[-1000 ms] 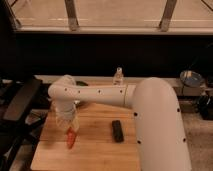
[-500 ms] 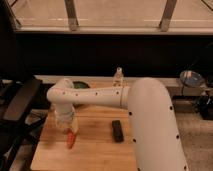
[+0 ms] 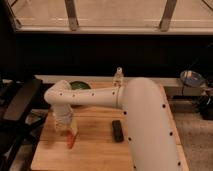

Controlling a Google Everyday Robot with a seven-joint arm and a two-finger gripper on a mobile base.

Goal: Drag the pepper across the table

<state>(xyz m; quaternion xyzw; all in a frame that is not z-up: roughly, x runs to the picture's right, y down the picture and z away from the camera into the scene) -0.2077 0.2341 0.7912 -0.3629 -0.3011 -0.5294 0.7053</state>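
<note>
The pepper (image 3: 70,141), small, tapered and orange-red, lies on the left part of the light wooden table (image 3: 100,155). My gripper (image 3: 68,131) hangs from the white arm, points down at a slight tilt and sits right over the pepper's upper end, hiding part of it. The white arm (image 3: 145,120) reaches in from the right and fills much of the view.
A black rectangular bar (image 3: 117,130) lies on the table to the right of the pepper. A dark green bowl (image 3: 79,85) and a small clear bottle (image 3: 118,76) stand at the table's far edge. A black chair (image 3: 17,107) stands to the left. A round lamp-like object (image 3: 192,78) is at right.
The gripper has come down slightly toward the table, with the pepper staying under the gripper.
</note>
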